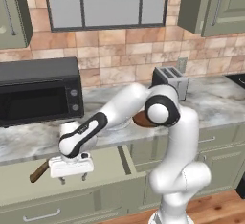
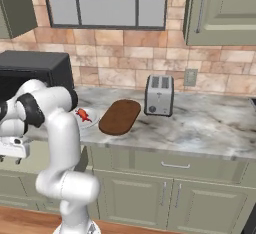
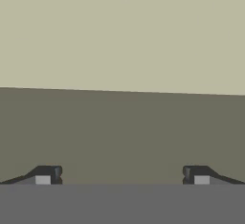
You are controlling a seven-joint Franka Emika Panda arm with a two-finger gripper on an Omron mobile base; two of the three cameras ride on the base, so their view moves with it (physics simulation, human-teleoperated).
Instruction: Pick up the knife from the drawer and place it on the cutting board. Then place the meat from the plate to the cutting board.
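The drawer stands pulled out under the counter at the lower left, its pale floor bare but for the knife. The knife lies in it at the left; its brown handle shows and the blade is hidden behind my hand. My gripper hangs open just right of the handle, fingers pointing down and holding nothing. In the hand view the gripper is wide apart over the drawer floor. The dark cutting board lies on the counter beside the white plate, which carries the red-orange meat.
A black microwave stands on the counter behind the drawer. A silver toaster stands right of the board. My own arm crosses in front of the cutting board in the left base view. Closed cabinet fronts run below the counter.
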